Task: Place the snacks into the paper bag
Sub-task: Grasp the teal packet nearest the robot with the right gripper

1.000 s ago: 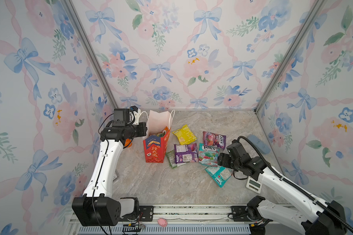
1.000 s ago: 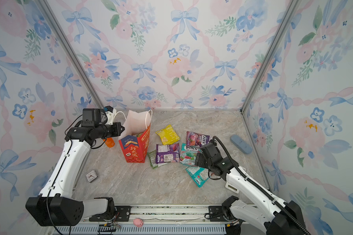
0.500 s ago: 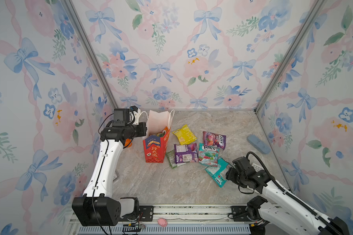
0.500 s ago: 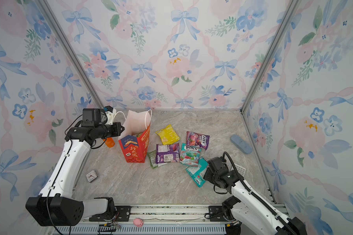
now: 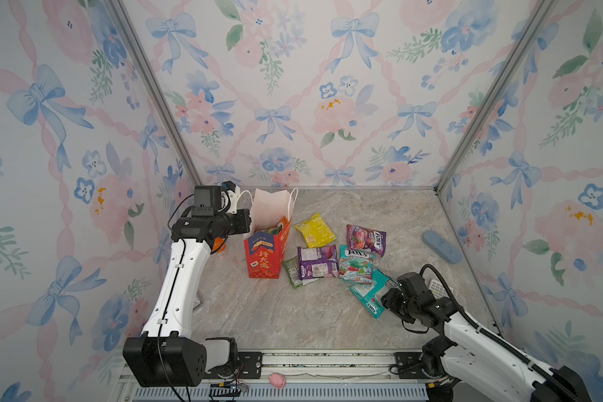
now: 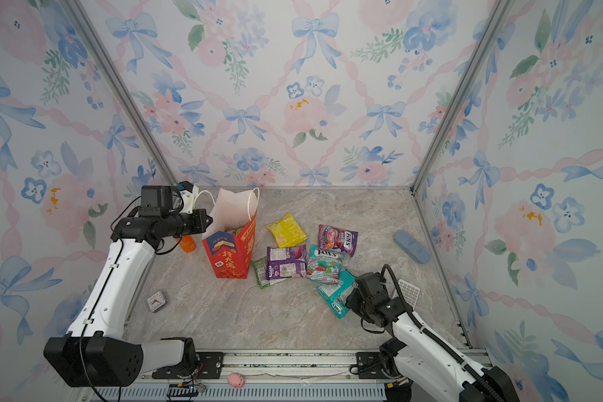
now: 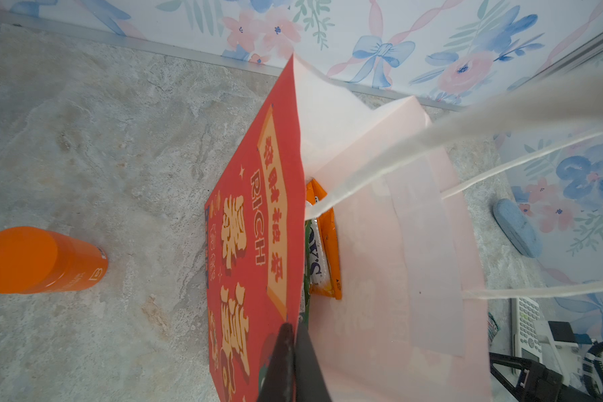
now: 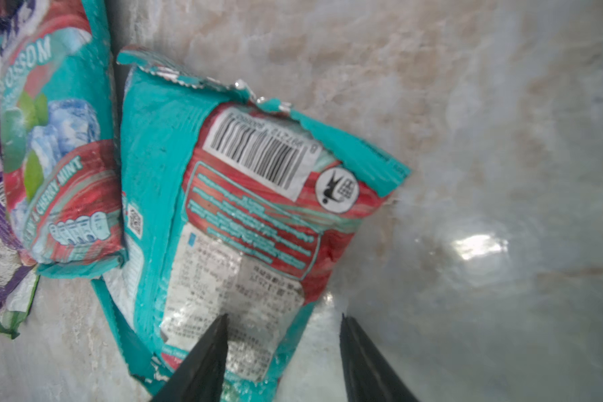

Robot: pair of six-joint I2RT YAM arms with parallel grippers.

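Lettering "RICH" on red paper bag (image 7: 258, 215), rim pinched tight in left gripper (image 7: 293, 348); orange packet (image 7: 332, 250) inside. Right gripper (image 8: 283, 318) half-spread over barcode-up teal packet (image 8: 223, 209) — beside "CHERRY MINT" "FOX'S" packet (image 5: 356, 263), right of bag.

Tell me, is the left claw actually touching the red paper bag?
Touching. In the left wrist view the left gripper is shut on the rim of the paper bag, with the red wall pinched between its closed black fingers.

The left gripper (image 7: 289, 329) is held up high and pinched tight on the edge of the paper bag (image 7: 251, 209). The right gripper (image 8: 283, 318) is pointed down low, its jaws spread apart.
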